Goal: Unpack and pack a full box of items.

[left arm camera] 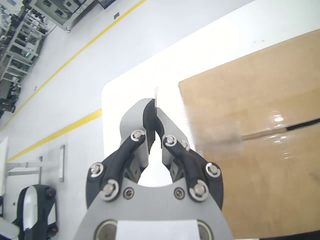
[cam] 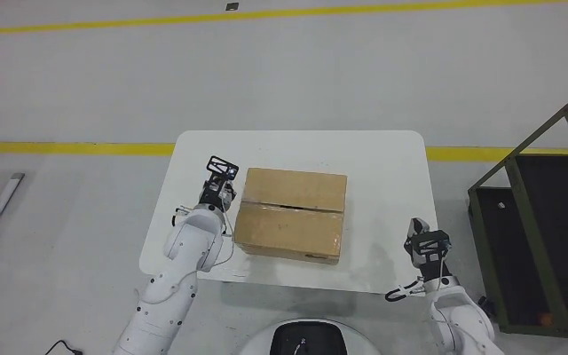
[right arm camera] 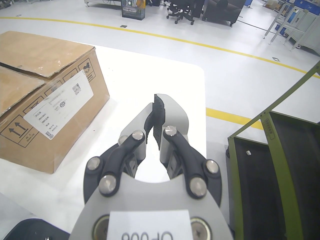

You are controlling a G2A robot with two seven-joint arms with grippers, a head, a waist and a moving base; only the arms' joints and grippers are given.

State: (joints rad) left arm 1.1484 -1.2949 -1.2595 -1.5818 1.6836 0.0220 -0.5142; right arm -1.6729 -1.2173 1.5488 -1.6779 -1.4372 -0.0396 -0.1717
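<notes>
Grey left gripper [left arm camera: 155, 106], jaws together, hangs just beside the left end of your one cardboard box [cam: 291, 216], mid-worktop [cam: 382, 151]. Expect it stiff and probably heavy while full; take the flaps along the centre seam [cam: 293, 209]. The right gripper [right arm camera: 157, 108], jaws together, sits near the worktop's front right corner.

Closed left gripper [left arm camera: 154, 108] (right gripper [right arm camera: 155, 108] too)

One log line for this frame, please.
box flaps down on table | left gripper shut, beside box end | right gripper shut, apart from box
</notes>
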